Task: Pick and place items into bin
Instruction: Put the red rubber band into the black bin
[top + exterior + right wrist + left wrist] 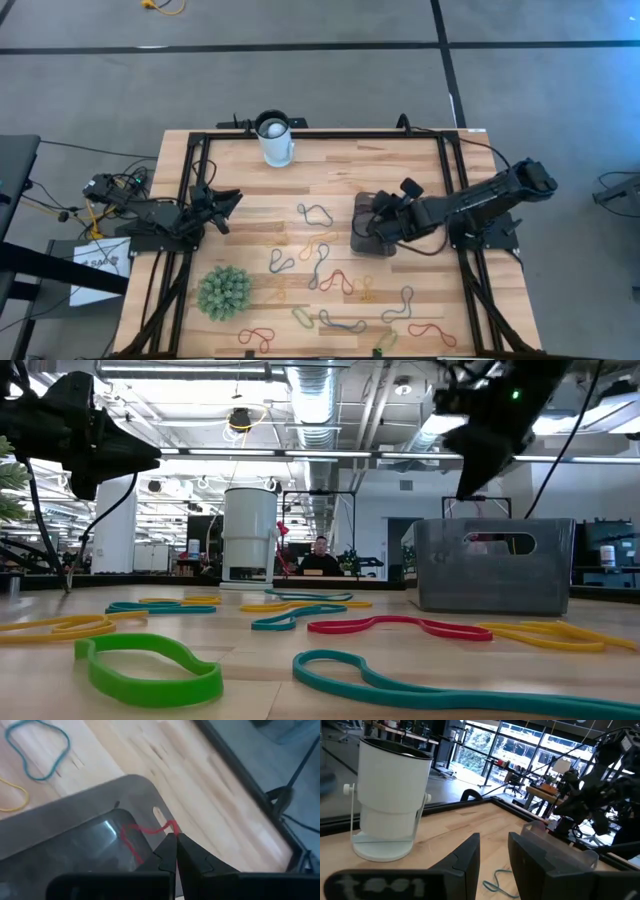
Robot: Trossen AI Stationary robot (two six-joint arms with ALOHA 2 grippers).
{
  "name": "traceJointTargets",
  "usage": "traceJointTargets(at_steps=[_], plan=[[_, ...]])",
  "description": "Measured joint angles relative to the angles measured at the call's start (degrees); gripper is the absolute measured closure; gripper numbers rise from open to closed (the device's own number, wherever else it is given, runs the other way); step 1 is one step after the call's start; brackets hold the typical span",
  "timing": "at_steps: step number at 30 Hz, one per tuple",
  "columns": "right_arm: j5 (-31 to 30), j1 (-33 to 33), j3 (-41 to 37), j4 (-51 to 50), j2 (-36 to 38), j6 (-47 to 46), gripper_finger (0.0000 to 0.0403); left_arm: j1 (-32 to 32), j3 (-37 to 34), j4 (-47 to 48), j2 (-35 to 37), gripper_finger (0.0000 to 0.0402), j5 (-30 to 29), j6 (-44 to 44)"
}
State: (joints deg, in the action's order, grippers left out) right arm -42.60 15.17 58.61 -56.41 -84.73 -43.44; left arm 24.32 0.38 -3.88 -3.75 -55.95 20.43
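The grey-tinted bin (368, 228) stands on the table right of centre, also seen in the low view (492, 565). My right gripper (385, 215) hovers over the bin's opening, shut on a red loop (134, 840). Several coloured loops lie flat on the wood to the left and near side of the bin, among them a blue one (315, 213), a red one (337, 282) and a green one (150, 665). My left gripper (225, 204) waits open above the table's left part, touching nothing; in its wrist view (495, 862) the fingers stand apart. My right gripper pinches the red loop between its two fingertips at the loop's upper end (171, 826), coming from above and slanting down over the bin's rim (145, 782). The loop is lifted clear of the table and hangs slack below the fingers, inside the bin (100, 845).
A white cylindrical cup (275, 140) stands near the far edge; it also shows in the low view (248, 535). A green spiky ball (223, 292) sits near the left front. A black frame (320, 133) borders the table. A person sits in the room beyond (320, 555).
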Motion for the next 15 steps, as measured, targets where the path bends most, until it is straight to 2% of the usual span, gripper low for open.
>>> traceJointTargets(at_steps=[8, 15], plan=[[0.8, -4.9, -4.7, 2.6, 0.0, 0.5, 0.0396, 0.0, 0.0, 0.0, 0.0, 0.0311, 0.0, 0.0], [5.4, -8.1, -6.8, 8.4, 0.0, 6.6, 0.0345, 0.0, 0.0, 0.0, 0.0, 0.0311, 0.0, 0.5]])
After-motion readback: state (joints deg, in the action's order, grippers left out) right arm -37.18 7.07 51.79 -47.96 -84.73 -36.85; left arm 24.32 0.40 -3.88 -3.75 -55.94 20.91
